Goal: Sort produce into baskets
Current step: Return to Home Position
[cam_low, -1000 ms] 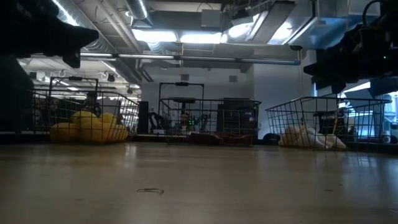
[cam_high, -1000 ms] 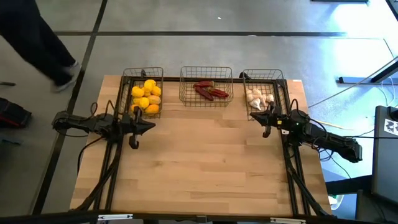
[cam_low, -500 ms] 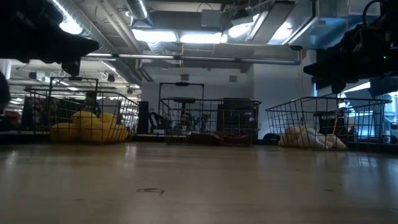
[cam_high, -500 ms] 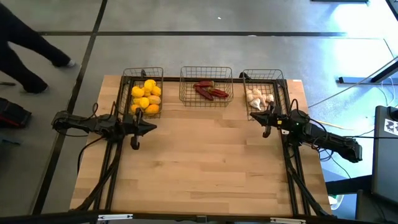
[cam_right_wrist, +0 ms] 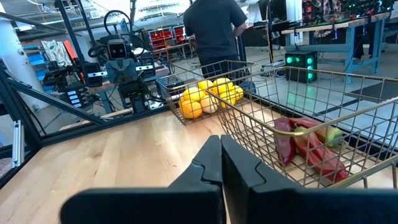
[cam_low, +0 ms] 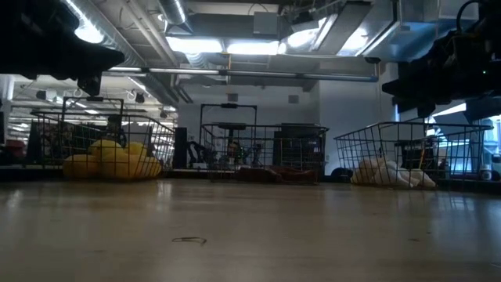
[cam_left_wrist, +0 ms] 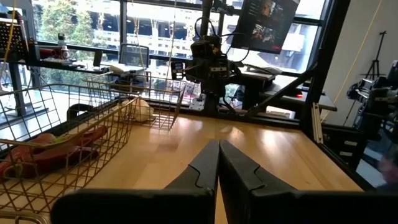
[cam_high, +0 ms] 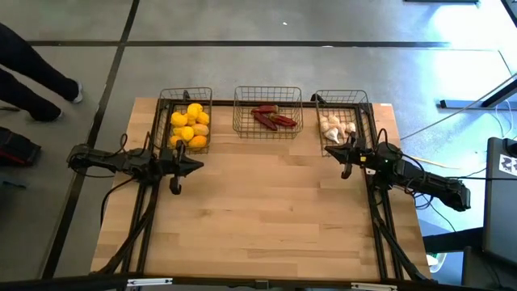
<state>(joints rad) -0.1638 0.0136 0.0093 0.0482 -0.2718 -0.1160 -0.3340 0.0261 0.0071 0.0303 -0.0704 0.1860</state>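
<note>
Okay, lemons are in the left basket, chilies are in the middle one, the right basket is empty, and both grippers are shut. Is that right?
Not quite. The right basket is not empty: the high view shows whitish garlic bulbs in it. The rest stands: lemons in the left basket, chilies in the middle basket, and the left gripper and right gripper are both shut.

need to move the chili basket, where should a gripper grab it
Probably the top rim wire of the middle basket, on its near long side, straight down: open mesh gives thin wire the jaws can straddle, and the chili peppers lie low inside.
</note>
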